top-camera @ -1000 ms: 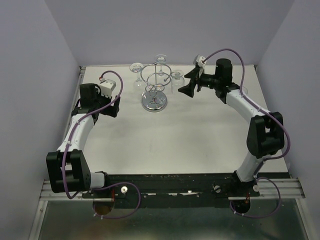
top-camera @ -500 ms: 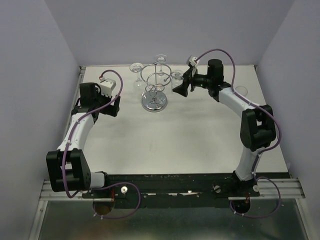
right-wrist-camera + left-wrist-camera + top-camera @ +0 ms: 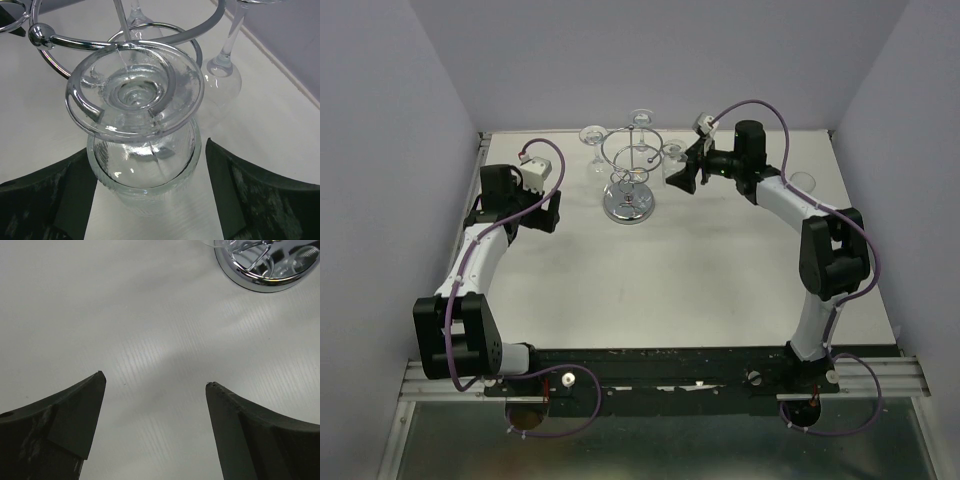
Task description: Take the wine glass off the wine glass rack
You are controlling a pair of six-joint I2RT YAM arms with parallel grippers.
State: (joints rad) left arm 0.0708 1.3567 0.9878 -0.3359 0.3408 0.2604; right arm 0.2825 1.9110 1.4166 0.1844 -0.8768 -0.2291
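- Your right gripper [image 3: 680, 176] sits at the right side of the wine glass rack [image 3: 628, 178], fingers spread wide on either side of the wine glass [image 3: 145, 165]; in the wrist view neither finger seems to touch the bowl
- That glass hangs upside down, its foot resting on one of the rack's small rings [image 3: 80, 115], the bowl below it and between your fingers
- Your left gripper [image 3: 155, 382] is low over the table [image 3: 125, 315], fingers apart and holding nothing, near the rack's mirrored base
- You are, by my reading, at the end of the approach; the grasp is not yet made and the glass is not yet off
- Next, close gently on the bowl, raise it until the foot clears the ring, then draw the stem out sideways; mind the neighbouring glass [image 3: 225, 70], and the rack may tip
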